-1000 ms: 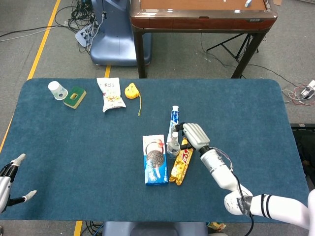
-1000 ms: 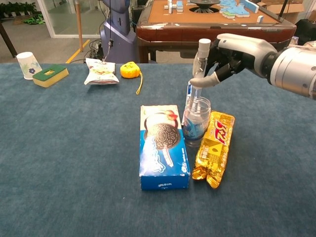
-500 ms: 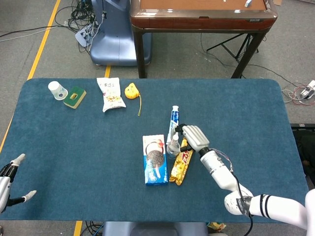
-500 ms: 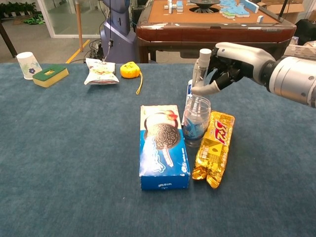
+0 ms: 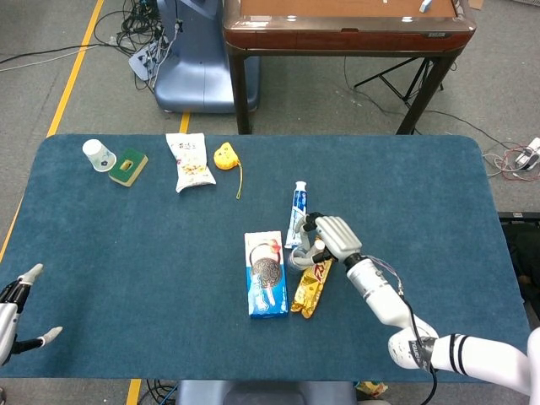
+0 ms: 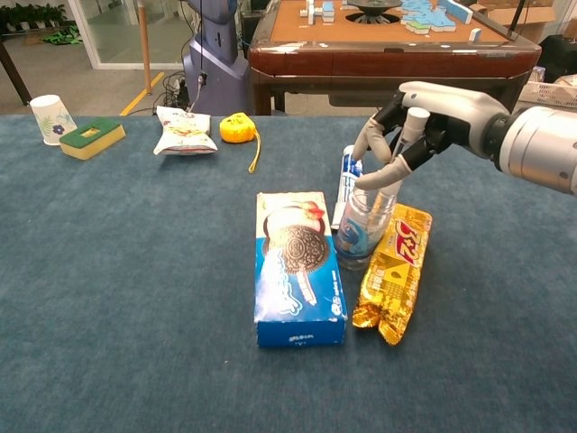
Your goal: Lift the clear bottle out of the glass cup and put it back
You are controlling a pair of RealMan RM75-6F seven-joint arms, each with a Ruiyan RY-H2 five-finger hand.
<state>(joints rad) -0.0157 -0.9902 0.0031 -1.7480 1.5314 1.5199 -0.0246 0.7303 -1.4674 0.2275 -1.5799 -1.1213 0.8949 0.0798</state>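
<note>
Fingers (image 6: 389, 168) grip clear bottle (image 6: 397, 152) above blue tabletop (image 6: 135, 271).

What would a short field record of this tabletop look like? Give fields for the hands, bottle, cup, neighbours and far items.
right hand: grips the bottle near its cap
left hand: at the table's near left edge, holding nothing, fingers apart
bottle: clear, white cap, tilted, lower end in the cup
cup: glass, leaning to one side
neighbours: cookie box left of the cup, gold snack pack right, toothpaste behind
far items: paper cup, sponge, snack bag, tape measure
</note>
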